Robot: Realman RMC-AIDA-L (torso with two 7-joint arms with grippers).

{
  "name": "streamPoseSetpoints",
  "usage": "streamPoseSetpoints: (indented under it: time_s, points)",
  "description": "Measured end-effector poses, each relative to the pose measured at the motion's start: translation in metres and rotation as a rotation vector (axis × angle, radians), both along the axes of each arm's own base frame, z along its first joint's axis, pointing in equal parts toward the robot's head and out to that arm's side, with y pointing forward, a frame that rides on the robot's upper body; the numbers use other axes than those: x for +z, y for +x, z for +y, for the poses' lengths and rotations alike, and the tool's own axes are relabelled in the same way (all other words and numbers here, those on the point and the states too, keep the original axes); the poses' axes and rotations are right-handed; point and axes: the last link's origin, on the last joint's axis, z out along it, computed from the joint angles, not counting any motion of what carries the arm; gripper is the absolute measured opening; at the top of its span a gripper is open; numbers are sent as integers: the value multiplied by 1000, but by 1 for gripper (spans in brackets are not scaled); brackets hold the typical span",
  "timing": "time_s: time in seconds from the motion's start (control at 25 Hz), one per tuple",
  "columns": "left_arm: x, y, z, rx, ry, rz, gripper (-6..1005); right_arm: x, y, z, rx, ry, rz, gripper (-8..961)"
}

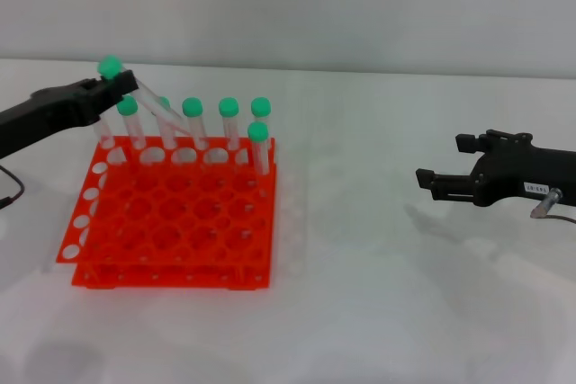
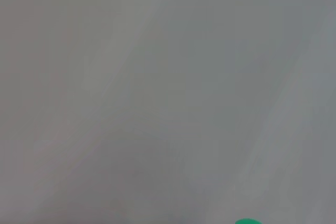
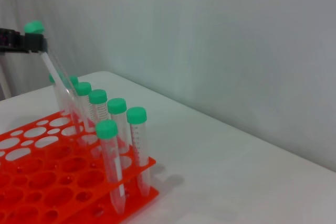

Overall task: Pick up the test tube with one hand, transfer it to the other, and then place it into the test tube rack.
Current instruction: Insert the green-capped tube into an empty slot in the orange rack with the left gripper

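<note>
The test tube (image 1: 166, 114) hangs tilted, its green cap (image 1: 110, 66) uppermost and its lower end down at the back row of the orange-red test tube rack (image 1: 171, 278). My left gripper (image 1: 121, 85) is shut on it just below the cap, above the rack's back left corner. From the right wrist the same tube (image 3: 58, 80) slants from the left gripper (image 3: 26, 43) into the rack (image 3: 136, 195). The left wrist view holds only a green sliver of cap (image 2: 247, 221). My right gripper (image 1: 441, 161), with a white label, hovers open and empty far to the right.
Several other green-capped tubes (image 1: 229, 107) stand upright along the rack's back row, and one more (image 1: 258, 131) stands in the second row at the right end. Around the rack lies a white table (image 1: 360, 294), with a pale wall behind it.
</note>
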Motion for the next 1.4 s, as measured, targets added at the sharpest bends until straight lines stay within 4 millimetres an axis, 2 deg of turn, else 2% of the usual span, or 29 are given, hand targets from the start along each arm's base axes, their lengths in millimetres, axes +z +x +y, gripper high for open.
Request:
streamPoseSetpoints:
  time_s: [0.2, 0.6, 1.4]
  points:
    - [-8, 6, 6, -7, -54, 30, 226, 2, 0, 1, -1, 5, 3, 857]
    - [-27, 5, 12, 32, -119, 65, 231, 7, -5, 4, 3, 14, 7, 857]
    - [-37, 26, 27, -8, -180, 99, 240, 17, -1, 8, -5, 48, 7, 857]
